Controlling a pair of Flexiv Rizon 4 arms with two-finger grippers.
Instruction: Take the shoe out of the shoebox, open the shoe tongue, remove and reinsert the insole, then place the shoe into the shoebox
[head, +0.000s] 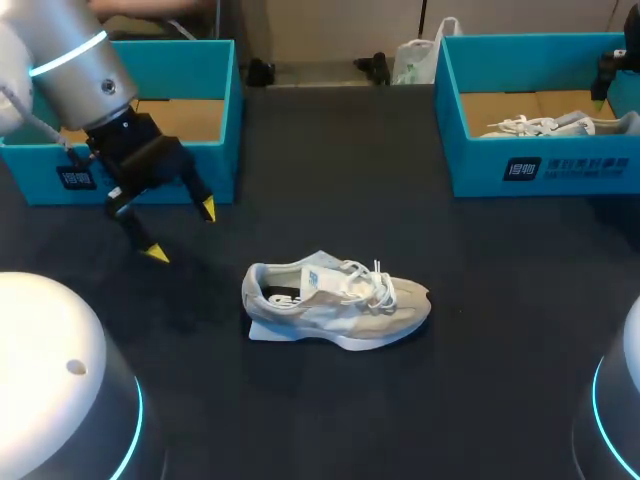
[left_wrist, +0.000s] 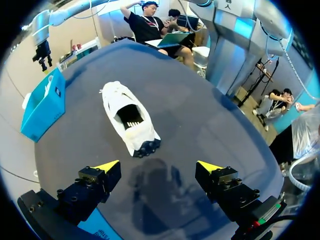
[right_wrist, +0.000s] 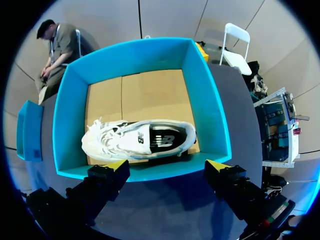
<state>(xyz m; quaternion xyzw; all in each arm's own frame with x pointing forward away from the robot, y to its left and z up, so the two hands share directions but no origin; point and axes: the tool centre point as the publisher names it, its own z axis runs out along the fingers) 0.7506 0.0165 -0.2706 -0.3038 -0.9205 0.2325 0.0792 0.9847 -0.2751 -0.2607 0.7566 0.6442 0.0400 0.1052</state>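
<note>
While one shoe (head: 335, 305) rests on the table (head: 500, 330), my left claw (head: 181, 231) hangs released near its heel. My right claw (right_wrist: 167, 165), also released, hangs above a second shoe (right_wrist: 137, 140) inside the shoebox (right_wrist: 212, 125).

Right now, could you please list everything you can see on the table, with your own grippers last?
shoe on table: one, white and beige, mid-table, outside both boxes.
shoe in box: one, white, lying inside the right shoebox.
left shoebox: one, teal, open, far left.
right shoebox: one, teal, open, far right.
table: one, black.
left gripper: one, yellow tips, open, in front of the left shoebox, apart from the shoe on table.
right gripper: one, yellow tips, open, above the right shoebox.
</note>
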